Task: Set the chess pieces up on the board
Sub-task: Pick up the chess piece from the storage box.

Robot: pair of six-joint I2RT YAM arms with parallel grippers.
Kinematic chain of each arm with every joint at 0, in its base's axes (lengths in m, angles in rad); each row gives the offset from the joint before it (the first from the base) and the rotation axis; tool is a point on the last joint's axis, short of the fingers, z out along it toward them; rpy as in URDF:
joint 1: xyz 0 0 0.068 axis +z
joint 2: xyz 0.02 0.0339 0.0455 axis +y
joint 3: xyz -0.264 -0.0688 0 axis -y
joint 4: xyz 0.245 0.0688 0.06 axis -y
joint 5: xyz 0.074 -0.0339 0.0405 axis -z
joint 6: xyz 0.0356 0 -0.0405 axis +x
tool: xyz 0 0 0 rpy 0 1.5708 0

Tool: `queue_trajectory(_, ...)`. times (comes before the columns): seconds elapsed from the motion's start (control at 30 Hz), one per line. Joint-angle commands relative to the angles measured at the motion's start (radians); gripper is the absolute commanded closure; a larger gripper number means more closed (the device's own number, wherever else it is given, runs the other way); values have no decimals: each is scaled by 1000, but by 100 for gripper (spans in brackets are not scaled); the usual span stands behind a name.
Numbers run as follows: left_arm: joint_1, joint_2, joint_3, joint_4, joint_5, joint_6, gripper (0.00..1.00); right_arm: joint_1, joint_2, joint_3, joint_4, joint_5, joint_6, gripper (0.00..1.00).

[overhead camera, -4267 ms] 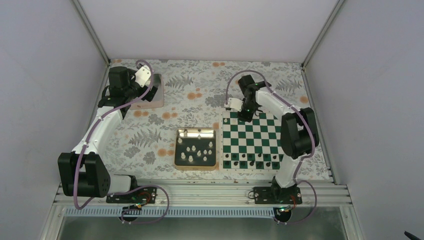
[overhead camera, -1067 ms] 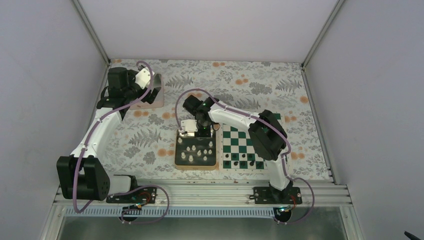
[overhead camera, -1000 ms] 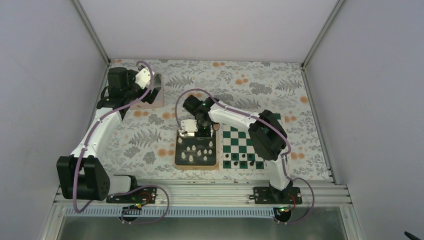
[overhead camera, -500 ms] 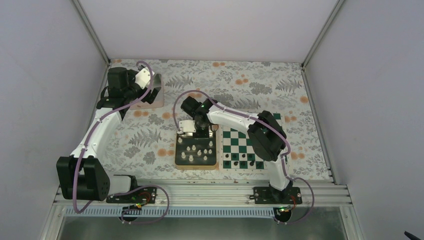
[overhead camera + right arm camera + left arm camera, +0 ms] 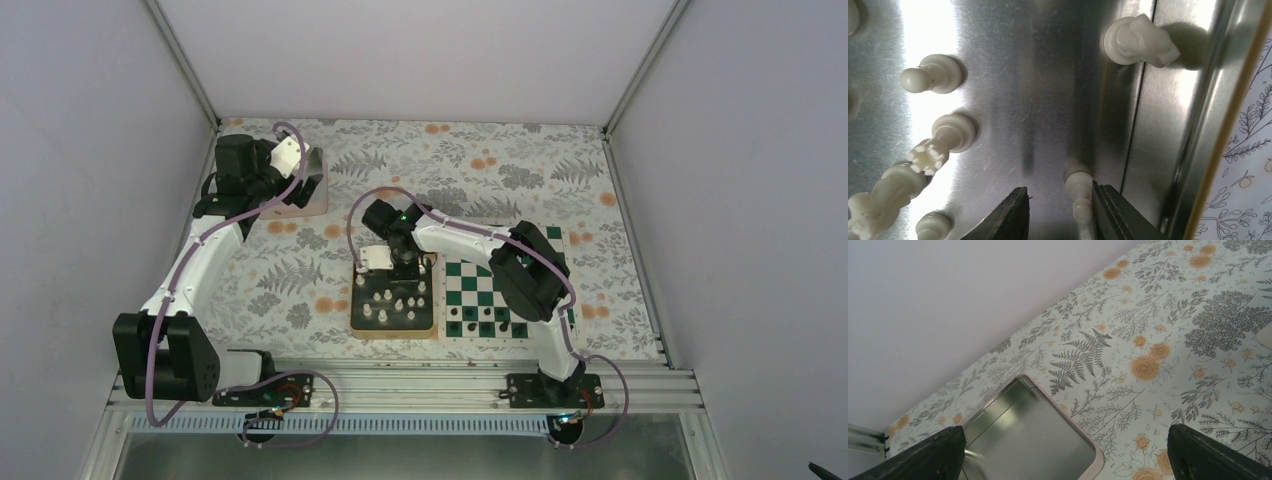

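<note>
Several tiny white chess pieces (image 5: 398, 304) stand in the gold-rimmed tray (image 5: 392, 333). The green and white board (image 5: 490, 285) lies right of it, partly under my right arm, with black pieces (image 5: 486, 327) on its near rows. My right gripper (image 5: 405, 267) is low over the tray's far end. In the right wrist view it (image 5: 1058, 212) is open, with a white piece (image 5: 1080, 197) between the jaws, against the right finger (image 5: 1118, 212). A white knight (image 5: 1138, 41) and several pawns (image 5: 933, 74) stand around. My left gripper (image 5: 1063, 452) is open and empty at the far left.
A shallow silver tin (image 5: 308, 182) with a pinkish rim lies at the far left under my left gripper; it also shows in the left wrist view (image 5: 1033, 440). The table has a floral cover (image 5: 400, 170). White enclosure walls stand on three sides.
My right arm swung from the board's far left corner over to the tray and has lowered its gripper around a white piece there. The left arm has not moved.
</note>
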Motion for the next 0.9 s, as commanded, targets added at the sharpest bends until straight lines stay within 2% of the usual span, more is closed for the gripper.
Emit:
queue_trajectory(0.0, 2, -11, 7, 2, 24, 8, 0, 12, 23, -11, 10, 3, 3, 67)
queue_trajectory(0.2, 2, -9, 8, 2, 25, 9, 0, 12, 18, -13, 8, -12, -3, 84)
queue_trajectory(0.43, 2, -11, 6, 3, 25, 9, 0, 8, -23, 7, -28, -31, 0, 93)
queue_trajectory(0.67, 2, -13, 7, 3, 22, 11, 0, -44, -143, 77, -137, -49, 0, 94)
queue_trajectory(0.87, 2, -17, 7, 2, 19, 10, 0, -202, -275, 118, -192, -40, -19, 93)
